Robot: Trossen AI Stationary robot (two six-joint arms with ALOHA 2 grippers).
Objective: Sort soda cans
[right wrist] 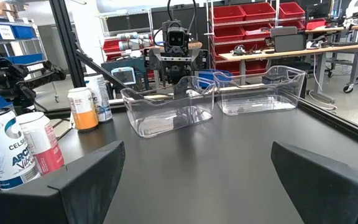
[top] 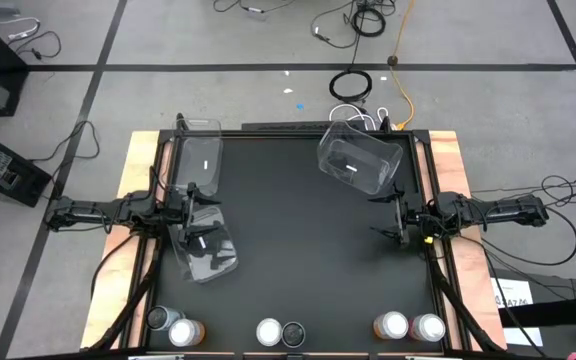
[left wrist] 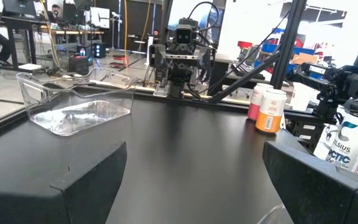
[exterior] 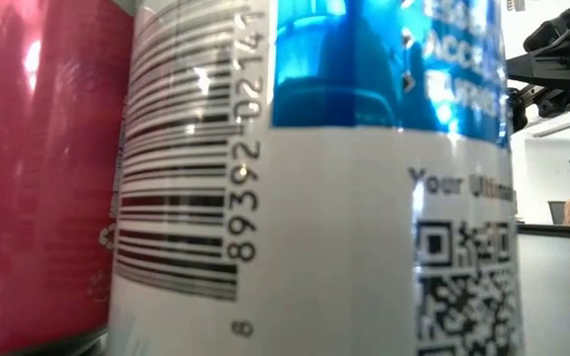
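Observation:
Six soda cans stand upright in three pairs along the table's near edge: a left pair (top: 173, 326), a middle pair (top: 281, 333) and a right pair (top: 409, 326). An orange can (left wrist: 270, 111) stands beside a pink one (left wrist: 255, 102). A white-and-blue can (right wrist: 4, 155) stands beside a pink one (right wrist: 40, 142). Another orange can (right wrist: 82, 108) stands farther off. My left gripper (top: 190, 210) (left wrist: 194, 149) is open at the table's left side, over clear bins. My right gripper (top: 392, 221) (right wrist: 197, 146) is open at the right side. Neither is near a can.
Three clear plastic bins lie on the black table: far left (top: 198, 160), near my left gripper (top: 208, 248), and far right, tilted (top: 358, 162). Two cans (exterior: 315, 198) stand right against the low camera and block its view. The table's middle (top: 298, 250) is bare.

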